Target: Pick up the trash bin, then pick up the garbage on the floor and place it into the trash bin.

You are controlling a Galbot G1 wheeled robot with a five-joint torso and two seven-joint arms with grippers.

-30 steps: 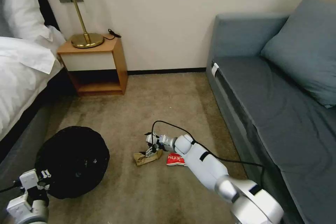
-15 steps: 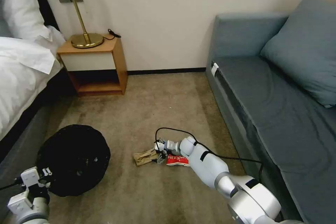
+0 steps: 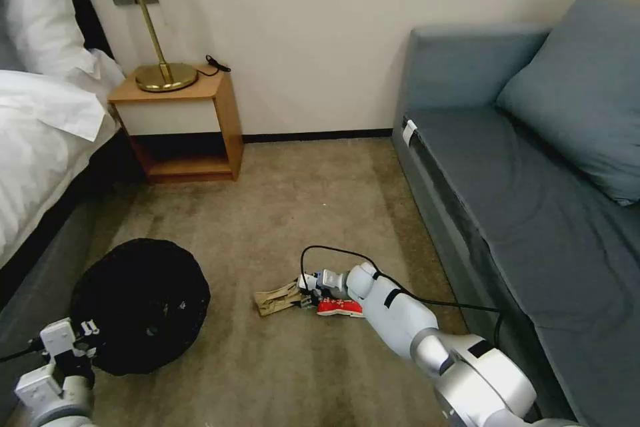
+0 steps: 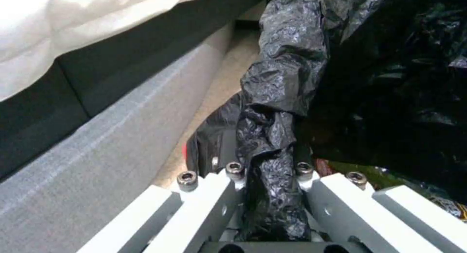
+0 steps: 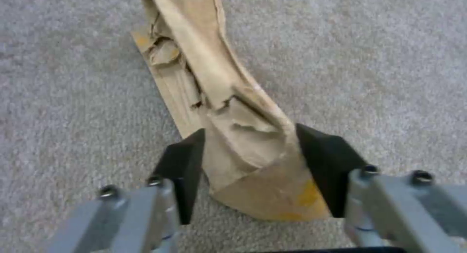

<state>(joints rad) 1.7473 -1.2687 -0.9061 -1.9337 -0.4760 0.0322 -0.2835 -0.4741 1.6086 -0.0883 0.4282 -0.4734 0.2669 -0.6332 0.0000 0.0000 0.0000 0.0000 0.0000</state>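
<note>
The trash bin (image 3: 140,307), lined with a black bag, is held up off the carpet at the left. My left gripper (image 3: 79,341) is at its near rim. In the left wrist view that gripper (image 4: 270,180) is shut on a bunched fold of the black bag (image 4: 287,81). A tan paper wad (image 3: 275,298) lies mid-floor with a red-white packet (image 3: 340,307) just right of it. My right gripper (image 3: 307,292) is down at the wad's right end. Its black pads (image 5: 181,172) stand open on either side of the paper wad (image 5: 228,110).
A bed (image 3: 40,147) with a grey base runs along the left, close to the bin. A wooden nightstand (image 3: 180,127) with a brass lamp stands by the wall. The blue sofa (image 3: 533,200) fills the right side. Open carpet (image 3: 300,200) lies between.
My right gripper has dropped to the floor and shifted toward the wad's right end, now straddling it. The bin and left gripper have barely moved.
</note>
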